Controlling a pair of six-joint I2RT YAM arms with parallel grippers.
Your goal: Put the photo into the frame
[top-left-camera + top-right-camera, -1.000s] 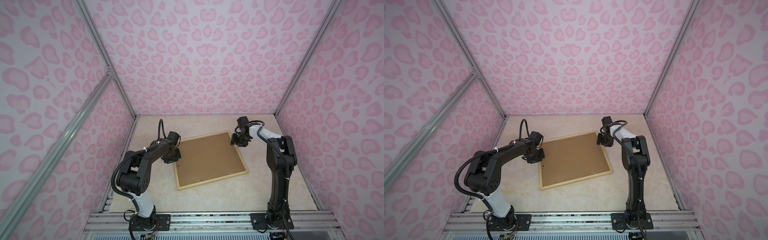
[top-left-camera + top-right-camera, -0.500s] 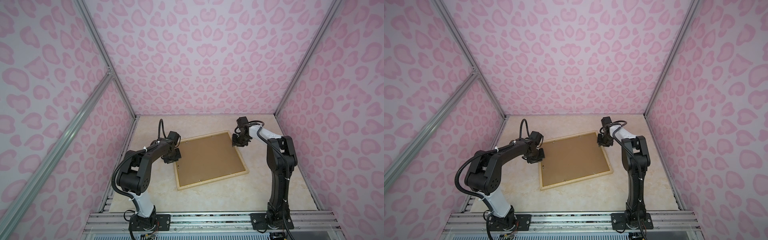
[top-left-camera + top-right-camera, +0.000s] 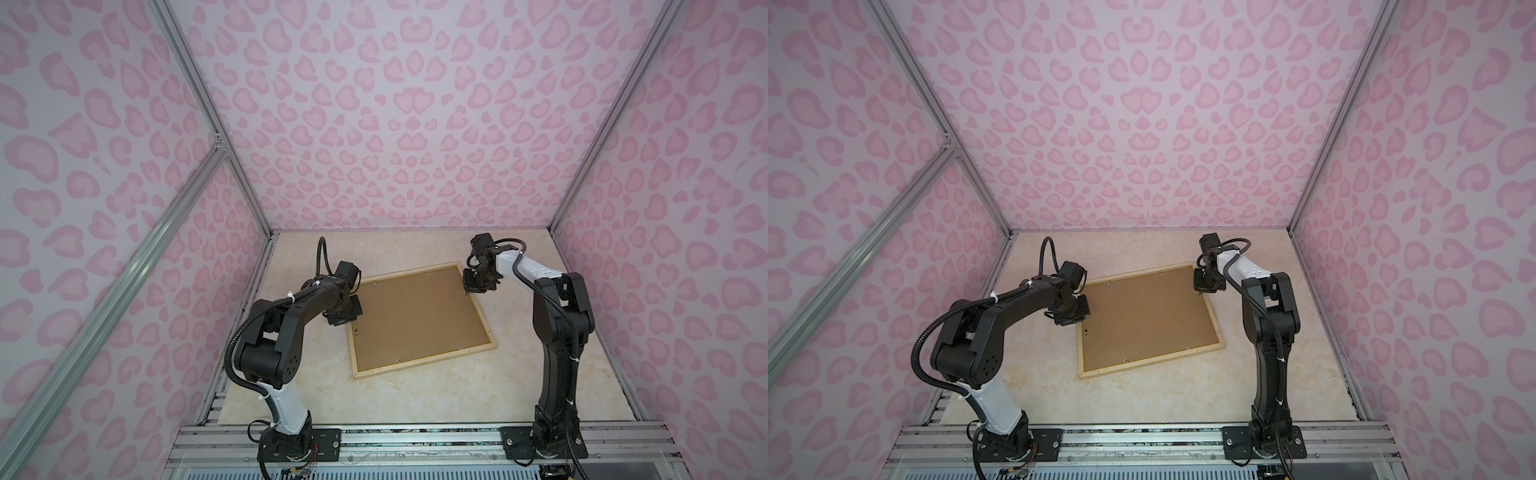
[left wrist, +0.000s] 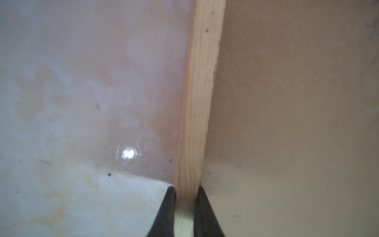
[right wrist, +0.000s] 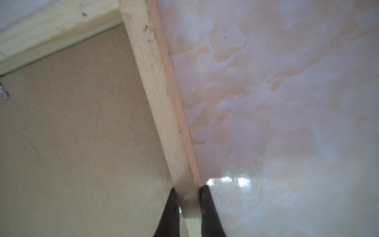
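On the left rail of the large rectangular picture frame (image 4: 201, 82) of thin pale natural wood, the left gripper (image 4: 185, 188) is clamping the strip, its two black fingers (image 4: 166, 211) pressing against either side of the wood. Across the frame, the right gripper (image 5: 188, 187) is pinching the right rail in the same way, close to the far right corner. One of its fingers is lying over the plain brown backing board (image 5: 71, 133) and its partner over the glossy beige marble-patterned tabletop (image 5: 287, 102). In both top views the frame (image 3: 424, 360) (image 3: 1152, 360) is lying flat, back upward, skewed on the middle of the table, with the brown board filling it inside the rails. A small silvery metal tab (image 5: 3, 92) is sitting on the board near the far rail. Pink leopard-print walls (image 3: 415, 124) are enclosing the table on three sides.
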